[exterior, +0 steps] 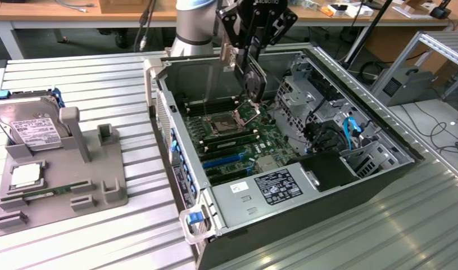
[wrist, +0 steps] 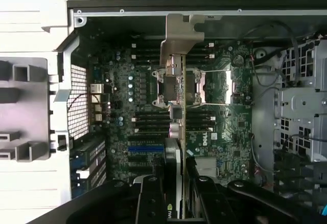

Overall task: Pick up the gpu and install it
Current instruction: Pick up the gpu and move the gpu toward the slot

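The arm comes down from above into the open computer case [exterior: 386, 126], the gripper [exterior: 249, 52] pointing straight down. Its fingers are closed on the gpu [exterior: 254, 84], which hangs on edge over the motherboard [exterior: 248, 143]

The arm [exterior: 193, 27] is a smooth, silver-grey tube, round in section, with a darker grey band where one segment meets the next. At its end sits a black gripper [exterior: 249, 56] built of open, angular link bars, with pale lettering across the top of its body. Seen from the wrist, its fingers [wrist: 151, 199] are glossy black bars with rounded pivot ends.
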`<state>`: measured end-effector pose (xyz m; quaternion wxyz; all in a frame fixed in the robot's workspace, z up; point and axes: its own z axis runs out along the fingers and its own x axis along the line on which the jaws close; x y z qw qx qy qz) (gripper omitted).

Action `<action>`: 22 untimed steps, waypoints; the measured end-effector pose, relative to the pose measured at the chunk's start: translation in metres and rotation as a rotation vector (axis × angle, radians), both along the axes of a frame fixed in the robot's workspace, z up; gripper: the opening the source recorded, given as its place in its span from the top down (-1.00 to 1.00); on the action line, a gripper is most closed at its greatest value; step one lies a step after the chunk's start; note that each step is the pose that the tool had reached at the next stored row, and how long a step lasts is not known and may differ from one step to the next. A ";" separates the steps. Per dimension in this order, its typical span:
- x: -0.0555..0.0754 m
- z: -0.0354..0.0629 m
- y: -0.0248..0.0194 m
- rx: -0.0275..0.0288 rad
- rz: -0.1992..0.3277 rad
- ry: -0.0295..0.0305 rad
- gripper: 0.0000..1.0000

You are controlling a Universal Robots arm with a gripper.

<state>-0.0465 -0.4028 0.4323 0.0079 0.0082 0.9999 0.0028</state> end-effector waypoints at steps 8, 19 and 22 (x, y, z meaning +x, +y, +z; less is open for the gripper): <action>0.013 -0.0042 0.0000 -0.0001 0.000 0.0006 0.47; 0.028 -0.0099 0.0000 -0.0007 0.000 0.0014 0.47; 0.030 -0.0119 0.0001 -0.0007 0.000 0.0017 0.47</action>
